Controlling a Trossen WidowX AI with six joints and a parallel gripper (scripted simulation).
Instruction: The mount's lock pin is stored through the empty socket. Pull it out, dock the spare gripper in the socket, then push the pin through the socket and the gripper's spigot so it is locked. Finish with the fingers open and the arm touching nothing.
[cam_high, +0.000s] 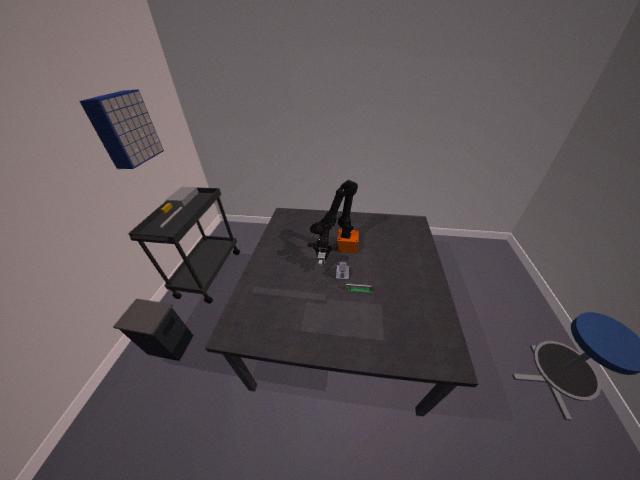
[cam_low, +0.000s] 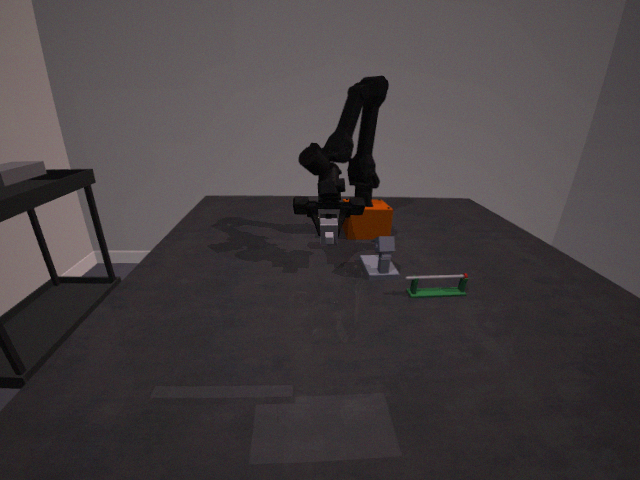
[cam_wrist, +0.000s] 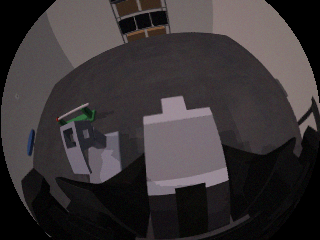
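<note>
My gripper (cam_high: 321, 253) (cam_low: 328, 232) (cam_wrist: 179, 149) is shut on the spare gripper, with one finger on each side. The spare gripper (cam_high: 321, 256) (cam_low: 329, 225) (cam_wrist: 181, 140) is a pale grey block held above the table, its small square spigot pointing away from the wrist. The grey mount (cam_high: 342, 267) (cam_low: 384, 243) (cam_wrist: 76, 150) stands beside it, its raised socket showing a square opening with no pin through it. The lock pin (cam_high: 357, 285) (cam_low: 436, 276) (cam_wrist: 74, 111), pale with a red end, lies across the posts of the green rack (cam_high: 360, 290) (cam_low: 436, 292).
The orange arm base (cam_high: 348, 242) (cam_low: 369, 224) stands behind the mount. The green rack stands in front of and to the right of the mount in the top and exterior views. A dark cart (cam_high: 188, 217) is beyond the left edge of the table (cam_high: 413, 320).
</note>
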